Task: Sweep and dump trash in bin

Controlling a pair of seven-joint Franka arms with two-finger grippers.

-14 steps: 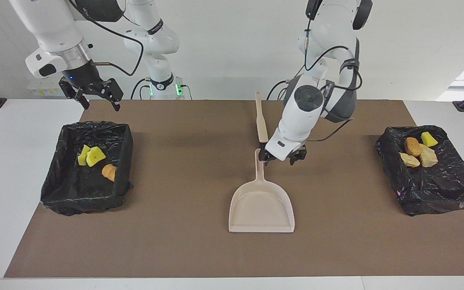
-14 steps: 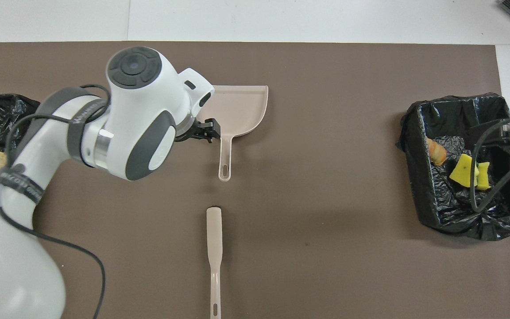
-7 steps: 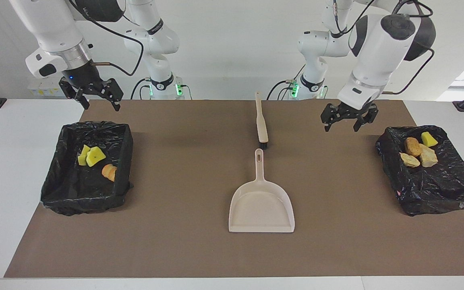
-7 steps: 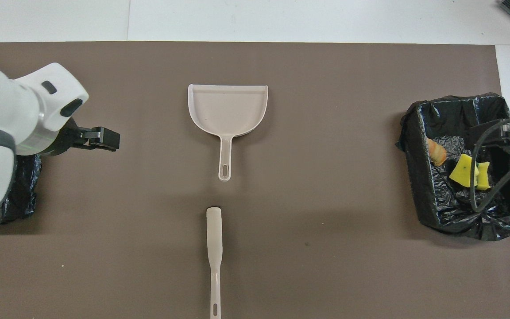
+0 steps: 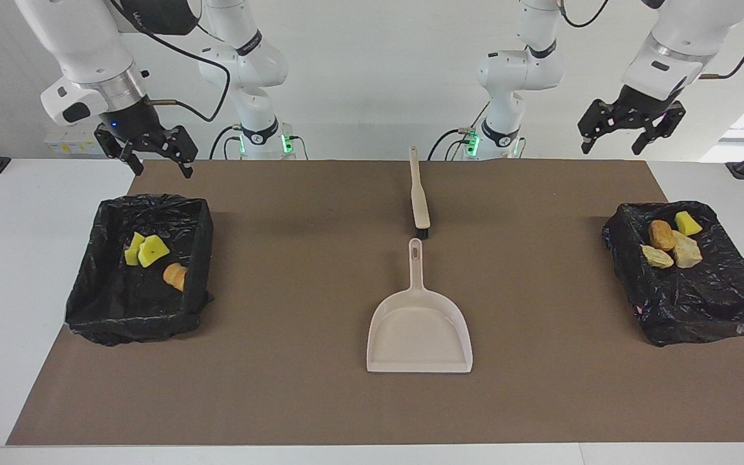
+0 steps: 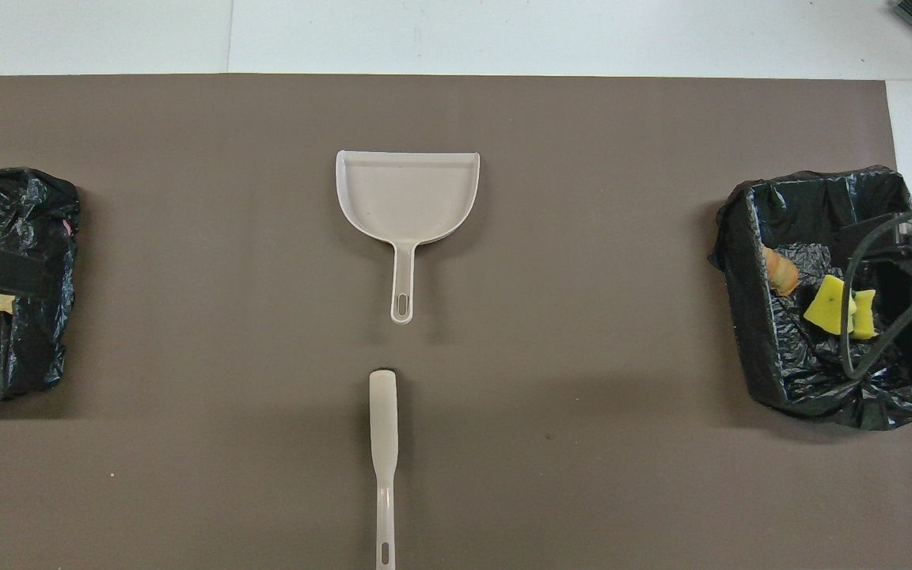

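The trash lies in two black-lined bins. The bin (image 5: 107,310) at the right arm's end holds yellow sponge pieces (image 5: 145,250) and a brown bread lump (image 5: 175,276); they also show in the overhead view (image 6: 836,309). The bin (image 5: 708,310) at the left arm's end holds bread lumps (image 5: 669,248) and a sponge piece (image 5: 687,223). My right gripper (image 5: 162,169) is open and empty, up over the robots' edge of its bin. My left gripper (image 5: 609,150) is open and empty, high over the mat's edge near its bin.
A beige dustpan (image 5: 418,329) lies flat mid-table, its handle toward the robots. A beige brush (image 5: 419,197) lies in line with it, nearer to the robots, its black bristles by the handle's end. A brown mat (image 5: 294,387) covers the table.
My left gripper has left the dustpan's handle, risen and swung to the left arm's end of the table. The dustpan stays flat on the mat. The right arm has not moved.
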